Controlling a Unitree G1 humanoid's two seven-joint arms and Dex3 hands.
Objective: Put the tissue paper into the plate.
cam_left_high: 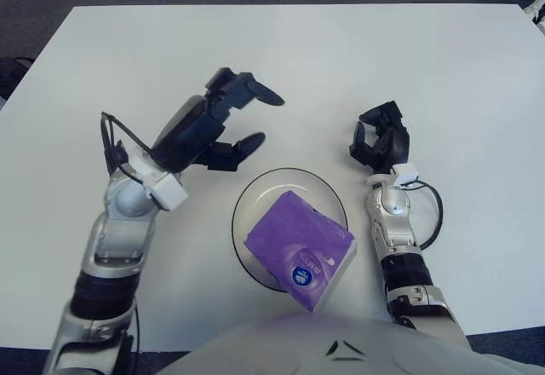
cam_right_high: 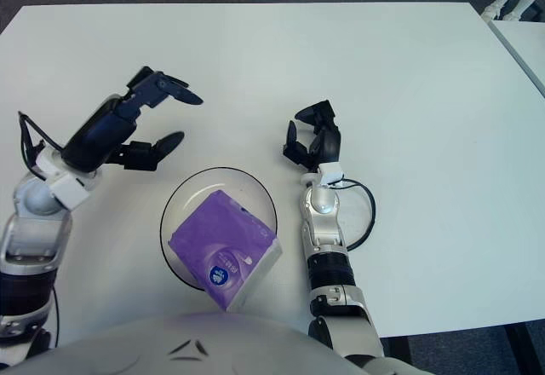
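A purple tissue pack (cam_left_high: 300,250) lies in the clear glass plate (cam_left_high: 255,193) near the table's front edge, its lower corner sticking out over the plate's front rim. My left hand (cam_left_high: 247,121) is up and to the left of the plate, fingers spread, holding nothing. My right hand (cam_left_high: 381,141) shows to the right of the plate, fingers curled, holding nothing.
The white table (cam_left_high: 341,60) stretches away behind the plate. A black cable (cam_left_high: 434,213) loops beside my right forearm. Dark carpet lies beyond the table's far edge.
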